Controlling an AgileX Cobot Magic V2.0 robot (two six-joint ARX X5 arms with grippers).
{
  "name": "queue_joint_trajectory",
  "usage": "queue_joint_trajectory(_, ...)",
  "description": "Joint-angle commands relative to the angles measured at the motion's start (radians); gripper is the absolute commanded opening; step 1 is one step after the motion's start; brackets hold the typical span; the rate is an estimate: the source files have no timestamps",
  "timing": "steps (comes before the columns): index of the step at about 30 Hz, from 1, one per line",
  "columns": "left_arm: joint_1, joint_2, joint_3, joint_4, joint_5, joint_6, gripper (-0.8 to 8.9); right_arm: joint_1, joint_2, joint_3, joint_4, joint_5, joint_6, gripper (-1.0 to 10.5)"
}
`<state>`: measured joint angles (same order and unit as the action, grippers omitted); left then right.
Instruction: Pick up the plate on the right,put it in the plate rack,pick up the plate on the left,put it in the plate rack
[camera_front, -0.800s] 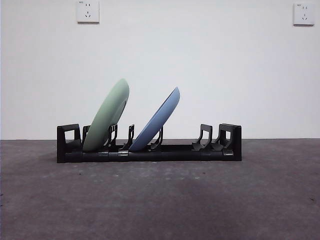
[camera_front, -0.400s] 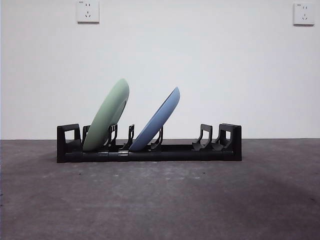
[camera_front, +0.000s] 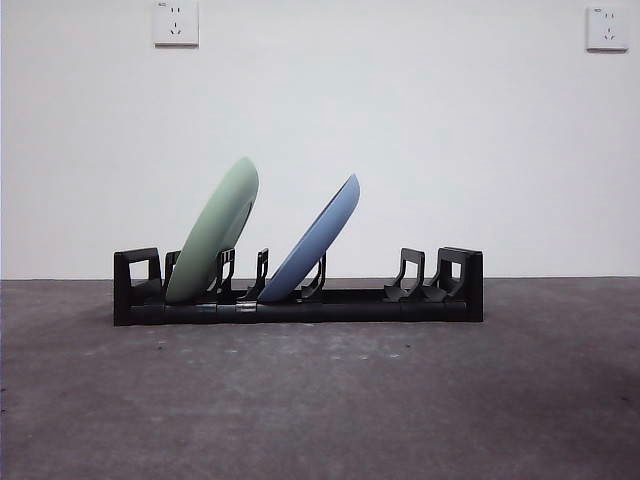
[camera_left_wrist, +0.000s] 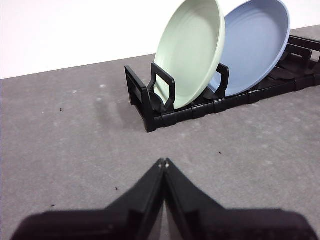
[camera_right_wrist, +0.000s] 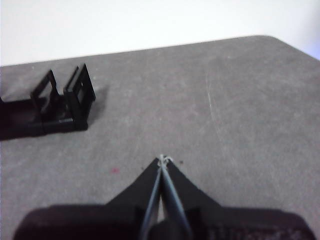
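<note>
While both plates lean in the plate rack (camera_front: 300, 300), green plate (camera_front: 215, 230) beside blue plate (camera_front: 318, 238), nothing holds them. Left gripper (camera_left_wrist: 164, 162) and right gripper (camera_right_wrist: 163, 159) hover over the worktop (camera_front: 320, 400), jaws closed and empty.

No text, label, brand, number or sign can be read anywhere in these views, neither on the plate rack (camera_front: 298, 289), the two plates, the tabletop (camera_front: 320, 400), nor the two white wall sockets (camera_front: 176, 22), whose faces show only plug holes.
</note>
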<state>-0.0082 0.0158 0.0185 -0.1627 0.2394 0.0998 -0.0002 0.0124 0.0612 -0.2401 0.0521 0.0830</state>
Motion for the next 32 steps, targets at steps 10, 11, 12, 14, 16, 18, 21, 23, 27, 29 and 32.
queue_joint_trajectory(10, 0.003, 0.007, -0.010, 0.007, 0.003, -0.010, -0.04, 0.000, -0.005, -0.027, 0.005, -0.024, 0.003, 0.0)
queue_joint_trajectory(11, 0.003, 0.007, -0.010, 0.007, 0.003, -0.009, -0.04, 0.000, -0.005, -0.027, 0.005, -0.025, 0.003, 0.0)
queue_joint_trajectory(12, 0.003, 0.007, -0.010, 0.007, 0.003, -0.010, -0.04, 0.000, -0.005, -0.027, 0.005, -0.025, 0.003, 0.0)
queue_joint_trajectory(14, 0.003, 0.007, -0.010, 0.007, 0.003, -0.010, -0.04, 0.000, -0.004, -0.027, 0.005, -0.025, 0.003, 0.0)
queue_joint_trajectory(16, 0.003, 0.007, -0.010, 0.007, 0.003, -0.009, -0.04, 0.000, -0.003, -0.027, 0.003, -0.025, 0.003, 0.0)
queue_joint_trajectory(18, 0.003, 0.007, -0.010, 0.007, 0.003, -0.010, -0.04, 0.000, -0.003, -0.027, 0.003, -0.025, 0.003, 0.0)
queue_joint_trajectory(21, 0.003, 0.007, -0.010, 0.007, 0.003, -0.010, -0.04, 0.000, -0.003, -0.027, 0.003, -0.025, 0.003, 0.0)
queue_joint_trajectory(23, 0.003, 0.007, -0.010, 0.007, 0.003, -0.010, -0.04, 0.000, -0.003, -0.027, 0.003, -0.025, 0.003, 0.0)
queue_joint_trajectory(27, 0.003, 0.007, -0.010, 0.007, 0.003, -0.009, -0.04, 0.000, -0.003, -0.027, 0.003, -0.025, 0.003, 0.0)
queue_joint_trajectory(29, 0.003, 0.007, -0.010, 0.007, 0.003, -0.009, -0.04, 0.000, -0.003, -0.027, 0.003, -0.025, 0.003, 0.0)
queue_joint_trajectory(32, 0.003, 0.007, -0.010, 0.007, 0.003, -0.010, -0.04, 0.000, -0.003, -0.027, 0.003, -0.025, 0.003, 0.0)
